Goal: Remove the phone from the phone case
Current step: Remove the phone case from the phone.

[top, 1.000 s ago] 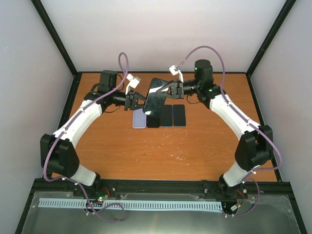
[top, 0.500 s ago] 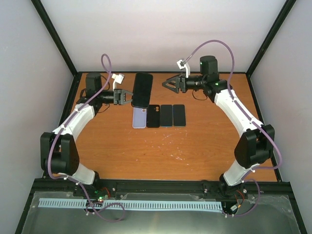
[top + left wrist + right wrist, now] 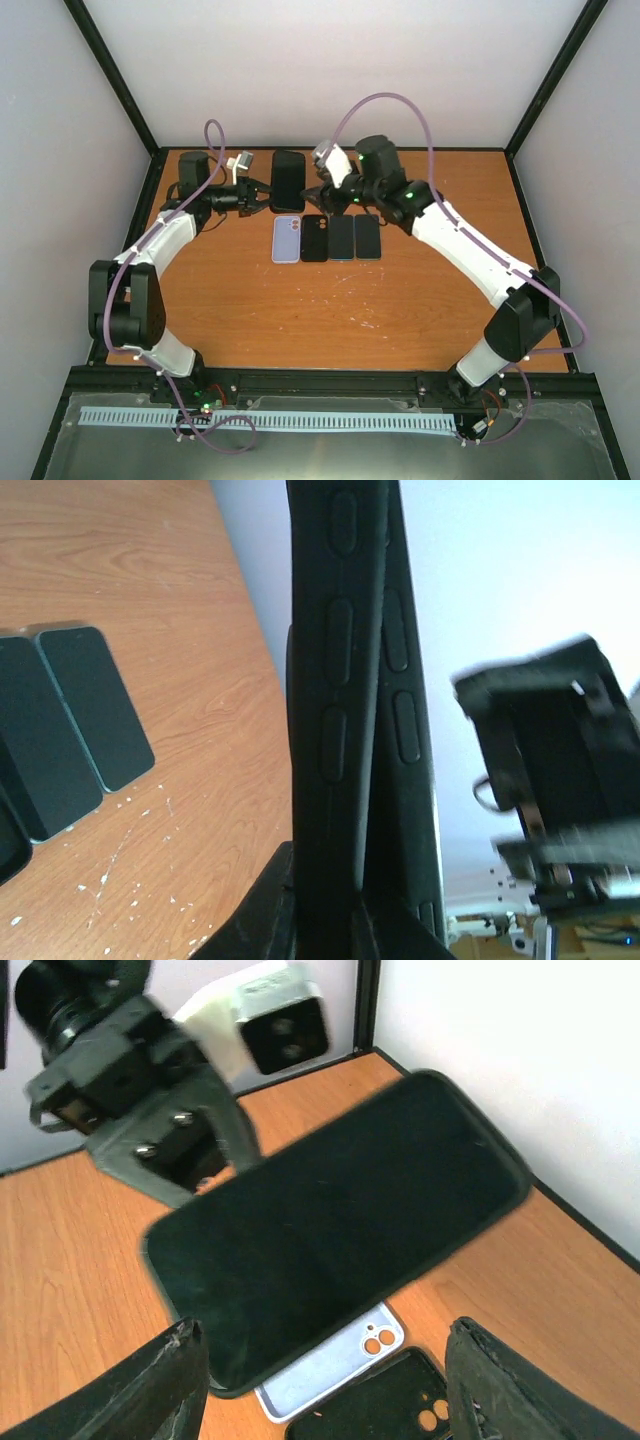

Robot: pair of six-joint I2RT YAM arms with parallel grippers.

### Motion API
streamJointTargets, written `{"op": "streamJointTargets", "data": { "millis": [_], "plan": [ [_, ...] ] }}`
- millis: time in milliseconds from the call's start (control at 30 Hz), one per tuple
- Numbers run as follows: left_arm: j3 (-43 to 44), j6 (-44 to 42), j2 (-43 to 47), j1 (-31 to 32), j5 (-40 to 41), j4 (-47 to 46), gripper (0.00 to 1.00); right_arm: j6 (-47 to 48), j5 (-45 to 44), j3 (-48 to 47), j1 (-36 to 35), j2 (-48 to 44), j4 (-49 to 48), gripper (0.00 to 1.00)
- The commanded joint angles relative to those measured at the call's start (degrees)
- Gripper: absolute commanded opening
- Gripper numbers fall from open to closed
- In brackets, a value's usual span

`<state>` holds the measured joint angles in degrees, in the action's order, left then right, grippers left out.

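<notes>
**Step in hand: cased handset held aloft, second arm lining up to strip it**

The left gripper (image 3: 262,195) is clamped narrow on one long side of the phone case (image 3: 338,660) and holds it off the table (image 3: 420,300), over the far edge and just behind a row of four handsets or cases (image 3: 328,238). The phone (image 3: 330,1230) sits in the case, screen towards the right wrist camera. In the left wrist view the side looks doubled, perhaps a lip lifting, but I cannot tell. The right gripper (image 3: 324,194) stands just beside the free long side with its fingers (image 3: 180,1380) spread wide and nothing between them. Judgement: extraction has not begun. The next move calls for the right fingers to catch the case rim or a corner and peel while the left holds firm. A slip would drop the handset onto the row.
</notes>
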<state>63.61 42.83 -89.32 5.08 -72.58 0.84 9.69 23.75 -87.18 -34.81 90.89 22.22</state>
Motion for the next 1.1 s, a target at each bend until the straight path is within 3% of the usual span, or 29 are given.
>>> {"op": "streamJointTargets", "data": {
  "millis": [0, 433, 1067],
  "plan": [
    [2.84, 4.38, -0.64, -0.34, 1.87, 0.04, 0.01, 9.53, -14.46, -0.87, -6.27, -0.11, 0.83, 0.64],
    [2.23, 7.27, -1.01, -0.34, 0.68, -1.12, 0.01, 17.09, -27.82, -3.74, -16.31, 5.92, -2.17, 0.64],
    [0.9, 6.61, -0.23, -0.34, 2.07, -0.94, 0.01, 18.96, -36.79, -4.78, -17.59, 9.28, -6.85, 0.59]
  ]
}}
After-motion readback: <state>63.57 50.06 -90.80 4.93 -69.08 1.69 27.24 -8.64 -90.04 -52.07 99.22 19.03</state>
